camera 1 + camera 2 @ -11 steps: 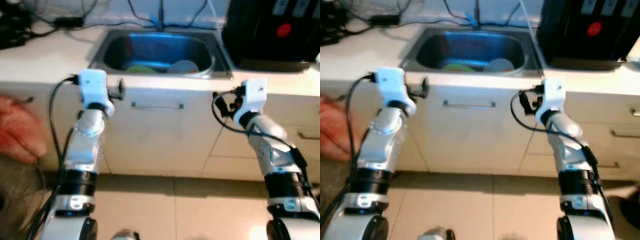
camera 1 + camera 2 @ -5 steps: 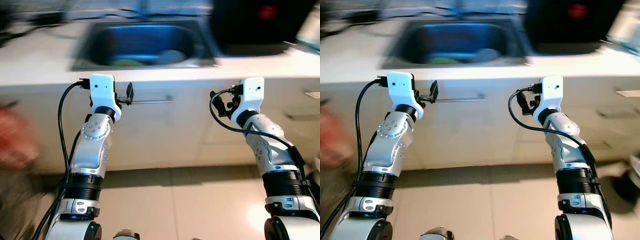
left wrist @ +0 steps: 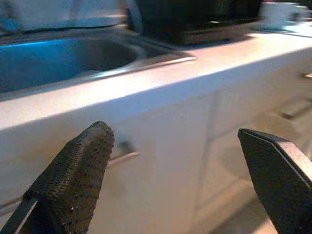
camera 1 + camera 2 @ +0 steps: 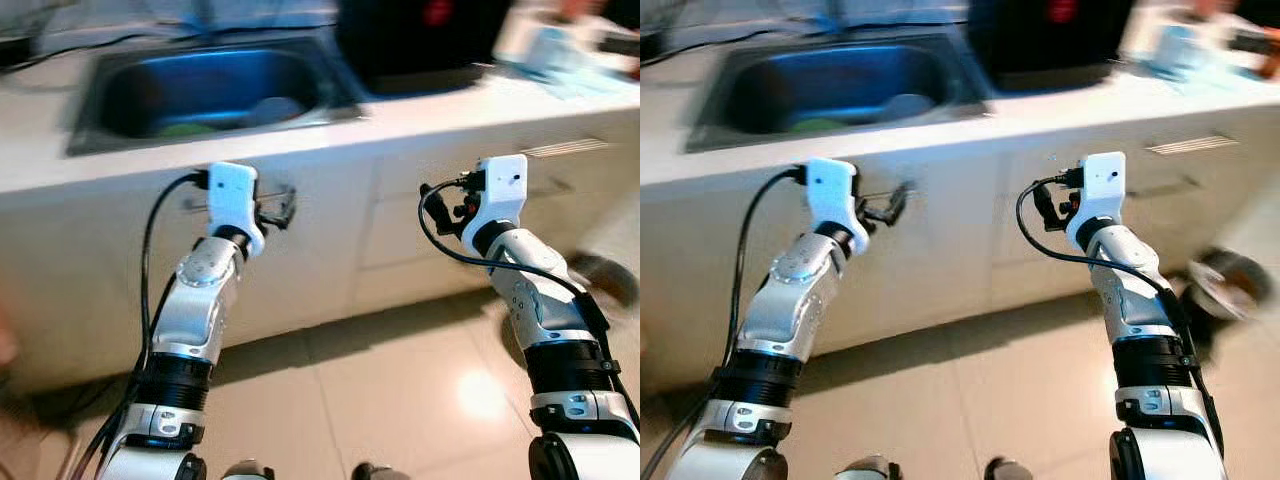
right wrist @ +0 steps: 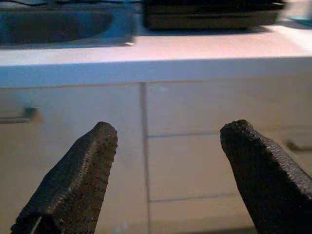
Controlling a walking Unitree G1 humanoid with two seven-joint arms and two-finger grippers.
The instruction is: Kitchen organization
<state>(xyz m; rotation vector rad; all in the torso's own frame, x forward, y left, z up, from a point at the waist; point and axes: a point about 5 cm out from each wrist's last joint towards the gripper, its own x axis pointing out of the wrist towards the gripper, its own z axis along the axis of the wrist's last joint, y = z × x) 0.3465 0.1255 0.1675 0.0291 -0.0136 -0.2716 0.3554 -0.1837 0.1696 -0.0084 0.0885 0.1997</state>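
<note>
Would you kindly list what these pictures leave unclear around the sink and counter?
- Items in the sink: a green thing and a pale round one, blurred in the eye views.
- Pale objects at the counter's far right: smeared by motion blur.
- Black appliance: cut off by the top edge.

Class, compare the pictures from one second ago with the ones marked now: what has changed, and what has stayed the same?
The whole scene has slid left and tilted in the head views, so the camera has turned right; the sink itself has not moved. More counter and drawers now show on the right. Nothing was taken hold of or let go. Unchanged: the left hand and right hand stay raised before the cabinets, open and empty.
</note>
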